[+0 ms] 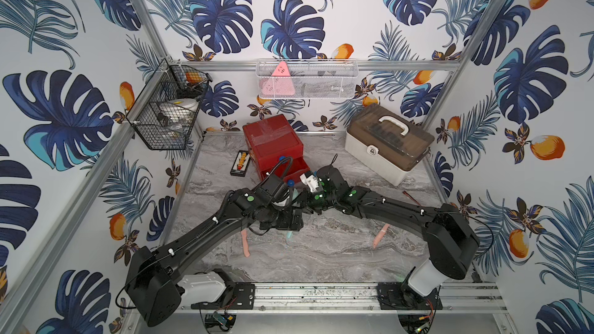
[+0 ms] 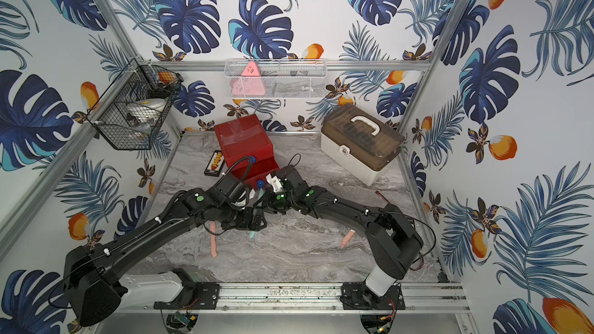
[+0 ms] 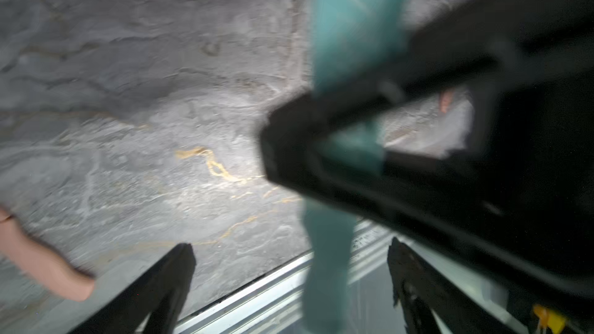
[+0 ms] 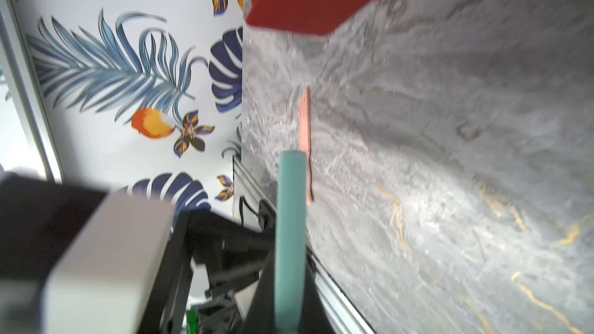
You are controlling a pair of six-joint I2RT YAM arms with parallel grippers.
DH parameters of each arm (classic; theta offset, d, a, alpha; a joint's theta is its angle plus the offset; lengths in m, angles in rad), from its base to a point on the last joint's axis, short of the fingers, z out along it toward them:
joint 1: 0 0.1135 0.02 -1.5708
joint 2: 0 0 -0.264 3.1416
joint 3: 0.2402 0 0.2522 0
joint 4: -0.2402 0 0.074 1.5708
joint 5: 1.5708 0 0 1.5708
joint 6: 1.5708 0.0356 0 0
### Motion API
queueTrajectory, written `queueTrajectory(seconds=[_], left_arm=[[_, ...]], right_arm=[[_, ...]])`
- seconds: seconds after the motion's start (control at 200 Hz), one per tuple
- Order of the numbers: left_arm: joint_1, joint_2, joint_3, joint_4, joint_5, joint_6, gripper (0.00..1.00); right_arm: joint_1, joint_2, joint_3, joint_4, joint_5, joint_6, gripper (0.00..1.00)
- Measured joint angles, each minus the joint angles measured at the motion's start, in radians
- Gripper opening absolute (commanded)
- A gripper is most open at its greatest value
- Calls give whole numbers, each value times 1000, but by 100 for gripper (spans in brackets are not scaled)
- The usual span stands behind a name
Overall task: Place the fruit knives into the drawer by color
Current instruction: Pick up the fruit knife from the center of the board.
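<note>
We see the left arm (image 1: 199, 236) and the right arm (image 1: 395, 210) built of matte black, boxy links with rounded joint housings, each on a white base shell (image 1: 202, 287) over a black mounting plate (image 1: 244, 293). Round green stickers (image 1: 249, 198) mark the joints near the wrists, white cable ties (image 1: 215, 220) pin thin black cables along the links, and a ribbed black hose (image 1: 224, 207) runs by the left elbow. We find two plain black tapered fingers (image 3: 167, 284) on the left gripper (image 3: 291, 244).
</note>
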Motion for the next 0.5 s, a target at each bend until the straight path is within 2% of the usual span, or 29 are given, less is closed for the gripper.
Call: queueTrajectory(seconds=[0.275,0.495], left_arm=[[-1,-126,51,-64,-5,98,99],[1,-190,121,-148,-104,159,99]], right_arm=[[-77,41,145,-89,10,-3,1],[-95,111,288,-182,35,50,0]])
